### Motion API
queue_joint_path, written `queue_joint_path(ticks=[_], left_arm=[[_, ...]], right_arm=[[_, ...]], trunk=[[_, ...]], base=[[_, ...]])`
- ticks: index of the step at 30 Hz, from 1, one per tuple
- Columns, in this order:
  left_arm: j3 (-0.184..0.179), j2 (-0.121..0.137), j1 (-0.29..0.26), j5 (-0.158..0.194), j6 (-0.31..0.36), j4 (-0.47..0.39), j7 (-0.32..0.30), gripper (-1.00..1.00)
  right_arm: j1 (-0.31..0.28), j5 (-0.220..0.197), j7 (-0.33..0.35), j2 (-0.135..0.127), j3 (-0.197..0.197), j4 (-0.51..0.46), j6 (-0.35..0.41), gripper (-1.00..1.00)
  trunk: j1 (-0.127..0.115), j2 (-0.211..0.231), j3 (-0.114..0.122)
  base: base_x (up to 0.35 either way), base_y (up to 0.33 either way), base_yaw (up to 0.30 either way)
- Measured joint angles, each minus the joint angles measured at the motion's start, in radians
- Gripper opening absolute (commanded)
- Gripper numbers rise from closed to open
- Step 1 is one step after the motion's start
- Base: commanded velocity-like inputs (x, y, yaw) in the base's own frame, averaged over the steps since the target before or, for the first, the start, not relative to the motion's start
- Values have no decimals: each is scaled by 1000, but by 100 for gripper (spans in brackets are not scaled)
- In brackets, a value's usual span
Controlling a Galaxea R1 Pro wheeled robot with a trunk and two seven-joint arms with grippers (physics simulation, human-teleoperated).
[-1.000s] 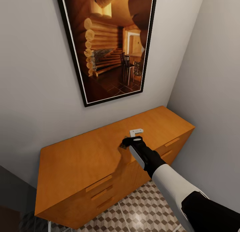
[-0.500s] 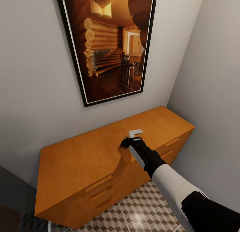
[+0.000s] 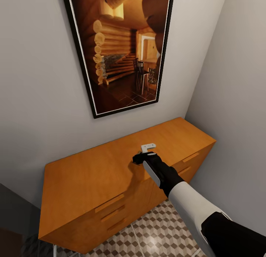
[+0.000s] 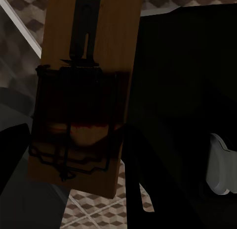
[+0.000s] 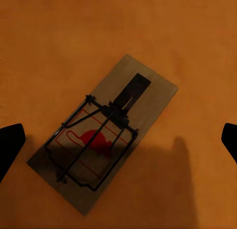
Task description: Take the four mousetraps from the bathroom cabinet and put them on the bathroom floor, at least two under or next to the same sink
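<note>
Since a second ago, the right gripper (image 3: 138,159) has edged slightly across the cabinet (image 3: 92,175) top. Left wrist view: a mousetrap (image 4: 84,90) looks clamped in the left gripper, probably for carrying. Right wrist view: fingertips (image 5: 10,142) spread wide above another mousetrap (image 5: 106,135) on the cabinet, poised to grasp.

- The right gripper (image 3: 137,159) sits low over the orange cabinet (image 3: 88,179) top, mid-frame.
- A framed picture (image 3: 122,50) hangs on the wall above.
- Patterned floor tiles (image 3: 162,236) show at the bottom.
</note>
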Motion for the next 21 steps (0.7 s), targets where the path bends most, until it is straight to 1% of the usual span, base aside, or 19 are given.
queue_joint_path(ticks=[17,21], left_arm=[[0,0,0,0,0,0,0,-100],[0,0,0,0,0,0,0,-100]], right_arm=[[0,1,1,0,-3,0,2,100],[0,3,1,0,-4,0,13,100]], trunk=[[0,0,0],[0,0,0]], base=[[0,0,0],[0,0,0]])
